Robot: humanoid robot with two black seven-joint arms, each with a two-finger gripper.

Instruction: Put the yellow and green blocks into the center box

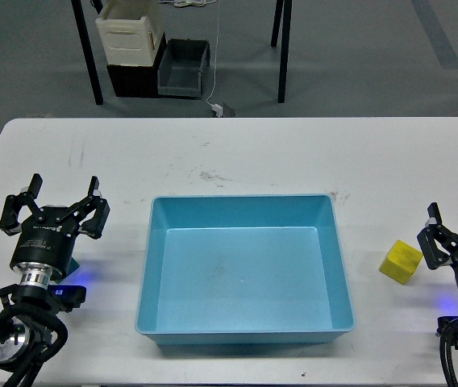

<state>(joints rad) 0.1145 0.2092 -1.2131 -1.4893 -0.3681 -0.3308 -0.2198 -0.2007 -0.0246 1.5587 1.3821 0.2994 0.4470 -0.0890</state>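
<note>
The left pincer (pixel 54 202) stands spread apart; the right pincer (pixel 430 235) gapes just beside the yellow block (pixel 401 261), right of the blue tray (pixel 245 214).

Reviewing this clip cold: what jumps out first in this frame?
The big light-blue tray at the middle of the white table, with nothing in it. Next, the yellow block to its right, just beside the right gripper. The left gripper has its jaws spread wide.

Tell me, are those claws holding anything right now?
No. The left gripper is spread open over the table with nothing between its fingers. The right gripper is open beside the yellow block, not gripping it.
</note>
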